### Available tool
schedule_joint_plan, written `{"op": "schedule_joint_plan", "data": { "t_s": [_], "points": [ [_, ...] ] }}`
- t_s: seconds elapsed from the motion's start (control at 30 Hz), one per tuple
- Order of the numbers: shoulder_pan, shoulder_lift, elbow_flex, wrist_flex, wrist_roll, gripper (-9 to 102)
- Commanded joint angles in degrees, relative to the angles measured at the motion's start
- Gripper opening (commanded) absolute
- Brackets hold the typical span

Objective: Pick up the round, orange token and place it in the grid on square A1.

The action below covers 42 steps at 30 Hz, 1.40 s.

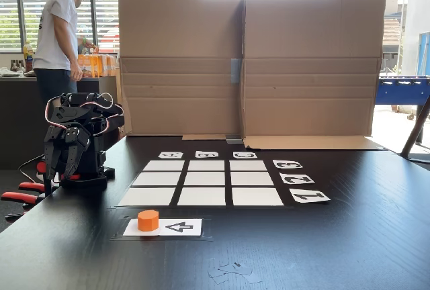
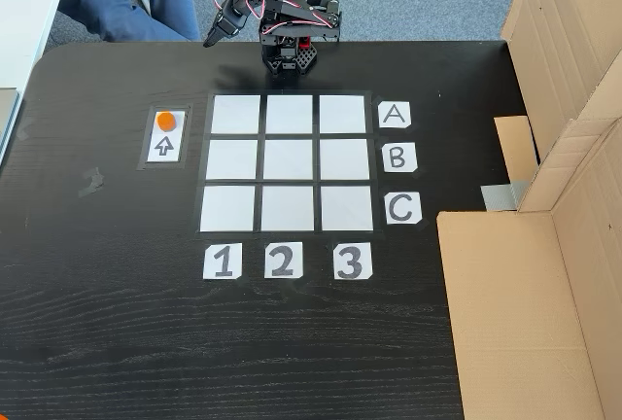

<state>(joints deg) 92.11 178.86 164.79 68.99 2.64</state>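
The orange token (image 1: 148, 220) (image 2: 167, 121) sits on a white arrow card (image 1: 180, 227) (image 2: 164, 146), just outside the grid (image 1: 204, 178) (image 2: 288, 160). Square A1 (image 1: 146, 197) (image 2: 235, 115) is the corner cell closest to the token: near left in a fixed view, top left in the fixed view from above. It is bare. My gripper (image 1: 59, 172) (image 2: 210, 41) is held out to the side of the arm's base (image 2: 288, 55), off the grid's A side and well away from the token. Its jaws are partly open with nothing between them.
A tall cardboard wall (image 1: 248, 62) (image 2: 573, 148) stands along the table's far edge behind the letter labels (image 2: 395, 115). Number labels (image 2: 280, 261) line another side of the grid. A person (image 1: 57, 35) stands beyond the table. Red-handled tools (image 1: 23, 192) lie by the arm.
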Motion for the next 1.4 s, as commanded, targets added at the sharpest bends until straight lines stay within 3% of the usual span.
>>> {"op": "schedule_joint_plan", "data": {
  "t_s": [0.0,0.57,1.37],
  "points": [
    [4.0,-7.6,-1.2,-1.0,-5.0,16],
    [3.4,-15.0,-5.8,-3.8,-5.1,16],
    [-5.0,-58.7,-42.9,-2.5,-5.2,29]
  ]
}}
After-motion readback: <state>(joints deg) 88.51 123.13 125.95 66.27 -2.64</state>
